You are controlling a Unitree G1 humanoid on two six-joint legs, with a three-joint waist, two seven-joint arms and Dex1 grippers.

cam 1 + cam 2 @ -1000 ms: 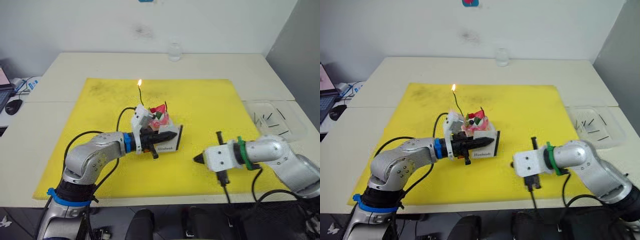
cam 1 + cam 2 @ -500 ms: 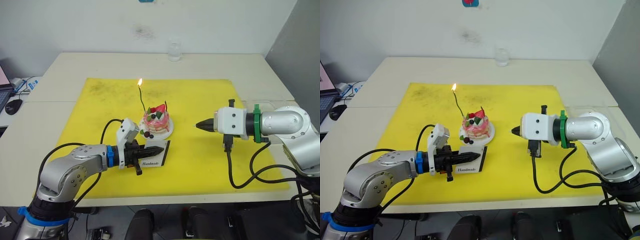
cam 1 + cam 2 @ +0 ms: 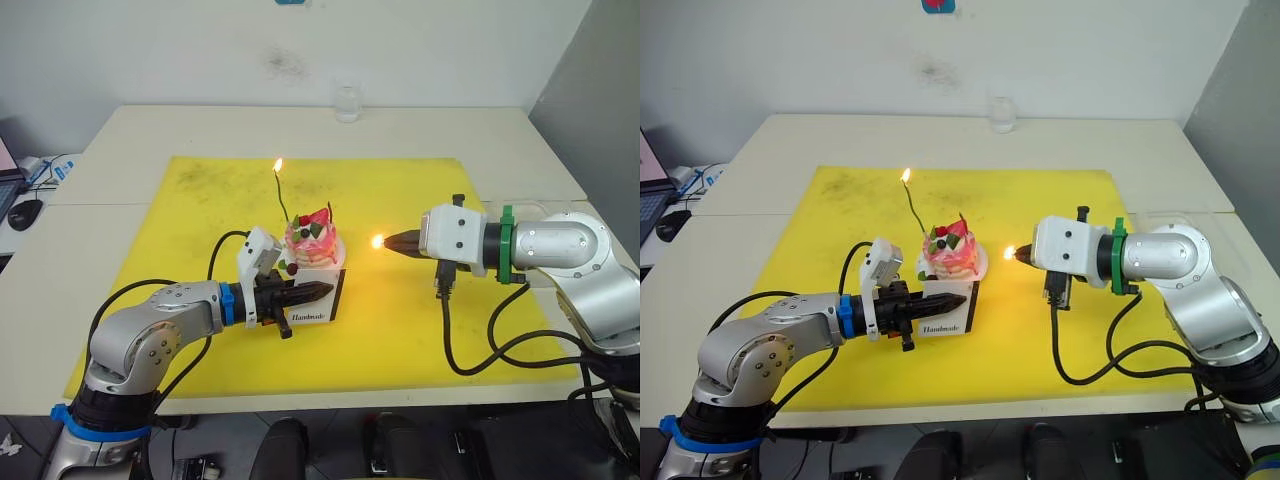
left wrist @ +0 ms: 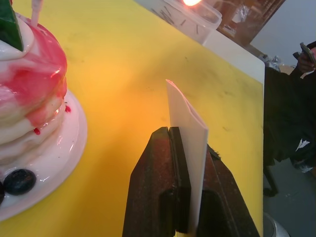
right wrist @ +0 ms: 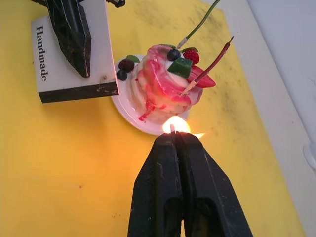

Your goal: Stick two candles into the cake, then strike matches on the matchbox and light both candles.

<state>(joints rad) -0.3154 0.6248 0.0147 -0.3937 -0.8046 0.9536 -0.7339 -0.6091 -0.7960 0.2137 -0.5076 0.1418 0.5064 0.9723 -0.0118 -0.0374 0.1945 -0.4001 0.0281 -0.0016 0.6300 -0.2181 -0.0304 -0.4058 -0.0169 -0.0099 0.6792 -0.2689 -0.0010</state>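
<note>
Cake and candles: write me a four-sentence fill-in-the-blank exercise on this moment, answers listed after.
1. The right gripper is shut on a burning ____.
2. The left gripper holds the ____ upright on its edge beside the cake.
3. The green candle already carries a ____ at its tip.
4. The reddish-brown candle standing in the cake is still ____.

Missing words: match; matchbox; flame; unlit

Pale table (image 3: pixel 180 130) under yellow mat (image 3: pixel 400 320), glass (image 3: pixel 348 103), clear tray (image 3: pixel 545 238).
</note>
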